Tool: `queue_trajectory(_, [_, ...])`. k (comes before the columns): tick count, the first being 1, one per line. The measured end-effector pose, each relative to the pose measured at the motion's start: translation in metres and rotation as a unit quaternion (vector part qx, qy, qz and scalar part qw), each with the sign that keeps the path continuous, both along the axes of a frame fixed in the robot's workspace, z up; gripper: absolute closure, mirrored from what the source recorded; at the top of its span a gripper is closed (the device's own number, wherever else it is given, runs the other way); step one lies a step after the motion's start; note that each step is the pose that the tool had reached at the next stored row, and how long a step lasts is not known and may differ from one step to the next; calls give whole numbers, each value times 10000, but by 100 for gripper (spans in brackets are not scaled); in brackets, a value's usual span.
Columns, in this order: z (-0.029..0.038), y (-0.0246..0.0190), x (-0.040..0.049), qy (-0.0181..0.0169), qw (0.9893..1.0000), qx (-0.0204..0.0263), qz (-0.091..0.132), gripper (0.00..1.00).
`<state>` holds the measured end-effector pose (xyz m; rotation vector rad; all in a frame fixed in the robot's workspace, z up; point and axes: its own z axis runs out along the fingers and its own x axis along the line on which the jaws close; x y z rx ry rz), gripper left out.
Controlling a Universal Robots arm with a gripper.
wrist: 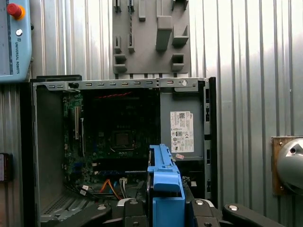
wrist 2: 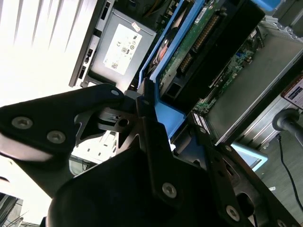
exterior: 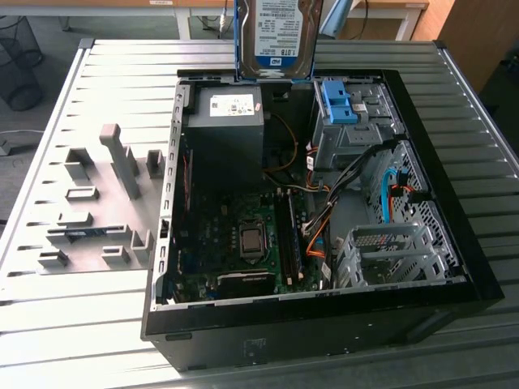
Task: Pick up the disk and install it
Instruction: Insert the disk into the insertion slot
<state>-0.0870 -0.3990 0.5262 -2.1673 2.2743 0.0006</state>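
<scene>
Hanging upright in the air, the disk (exterior: 273,36) shows us its white and blue label in the exterior view, with its lower edge over the far rim of the open computer case (exterior: 454,211). We see the gripper (wrist 2: 168,116) closed on the disk, its black fingers (wrist 2: 144,106) pressed against the blue side rails (wrist 2: 163,111); the second wrist view also shows the disk's green circuit board (wrist 2: 199,33). In the first wrist view the gripper (wrist: 165,210) holds one blue rail (wrist: 165,184) edge-on above the case interior. Just below the disk in the exterior view we note the dark grey power supply (exterior: 223,130) with its small white sticker, seated in the far corner of the case nearer the exterior view's left. A bare blue bracket (exterior: 339,101) sits on the drive cage toward the far corner at the exterior view's right. The motherboard (exterior: 235,235) covers part of the case floor. The case lies on its side on the slatted metal tabletop (exterior: 81,324), and a grey fixture plate (exterior: 97,203) rests beside it toward the tabletop's edge at the exterior view's left.
</scene>
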Motion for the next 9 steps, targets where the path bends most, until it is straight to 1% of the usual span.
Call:
queue_trajectory(3, [0, -29, 0, 0, 10000, 0, 0, 64])
queue_trajectory(7, [-1, -112, 0, 0, 10000, -1, 0, 64])
queue_trajectory(9, [-2, -161, 1, 0, 10000, -2, 0, 64])
